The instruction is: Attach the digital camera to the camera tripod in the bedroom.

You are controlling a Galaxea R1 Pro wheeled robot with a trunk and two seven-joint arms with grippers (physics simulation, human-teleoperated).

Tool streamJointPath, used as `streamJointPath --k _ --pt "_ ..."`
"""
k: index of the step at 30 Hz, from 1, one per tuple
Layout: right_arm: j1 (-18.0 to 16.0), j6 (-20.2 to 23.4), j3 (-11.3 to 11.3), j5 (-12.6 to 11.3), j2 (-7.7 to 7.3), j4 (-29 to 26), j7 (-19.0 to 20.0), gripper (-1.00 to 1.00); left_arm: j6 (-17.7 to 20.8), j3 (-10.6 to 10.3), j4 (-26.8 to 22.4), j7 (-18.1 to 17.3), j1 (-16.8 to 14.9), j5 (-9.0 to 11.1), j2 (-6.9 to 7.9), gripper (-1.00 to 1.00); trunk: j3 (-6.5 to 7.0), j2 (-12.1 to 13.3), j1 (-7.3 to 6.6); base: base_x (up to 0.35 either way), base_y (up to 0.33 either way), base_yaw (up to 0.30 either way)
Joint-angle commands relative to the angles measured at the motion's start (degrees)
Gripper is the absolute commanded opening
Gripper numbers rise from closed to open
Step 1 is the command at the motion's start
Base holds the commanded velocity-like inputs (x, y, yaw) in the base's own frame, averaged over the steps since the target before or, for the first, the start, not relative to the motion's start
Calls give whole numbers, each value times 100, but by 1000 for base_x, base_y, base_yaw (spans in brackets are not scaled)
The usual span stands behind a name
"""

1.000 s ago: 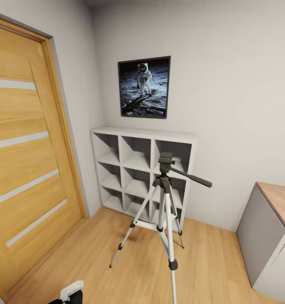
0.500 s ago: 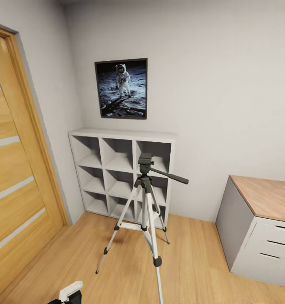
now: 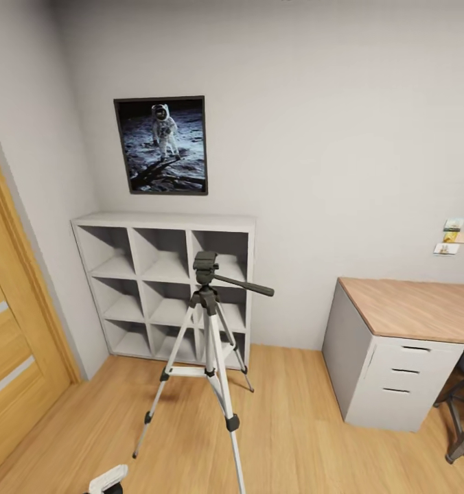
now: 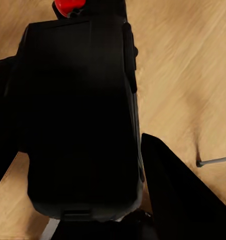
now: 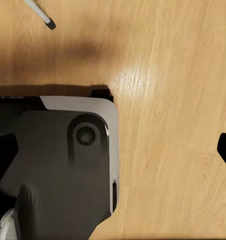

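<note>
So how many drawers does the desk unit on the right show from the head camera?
3, stacked on the white desk unit under the wooden top: top drawer, middle drawer, bottom drawer. More may sit beyond the frame's right edge.

camera tripod (image 3: 208, 329) before shelf (image 3: 165, 288), desk (image 3: 403, 343) right

The camera tripod (image 3: 208, 343) stands upright on the bedroom's light plank floor (image 3: 307, 439), just in front of the white cube shelf (image 3: 165, 288), its three silver legs spread and its long black handle angled out toward my right. Its black head is bare. The digital camera (image 4: 80, 115), a black box with a red button at one end, sits between my left gripper's (image 4: 75, 165) dark fingers, above the planks.
</note>
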Motion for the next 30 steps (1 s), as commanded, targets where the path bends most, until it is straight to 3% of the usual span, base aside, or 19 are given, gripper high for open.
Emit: streamJointPath --k 1,2,7,30 --pt "-5 11 -48 45 -3 9 12 100 7 -46 -6 184 47 35 8 -100 -1 -2 2 0 0 -132" --pt "-5 9 -50 45 -3 8 4 100 -10 -46 -6 378 109 41 14 -100 -1 -2 2 0 0 -67" --pt "-5 -3 -48 45 -16 8 -6 100 -23 -50 -6 548 162 47 16 -100 -1 -2 2 0 0 -30" --pt "-5 -38 -40 53 -60 8 0 100 -27 -44 -6 589 178 58 23 -100 -1 -2 2 0 0 -2"
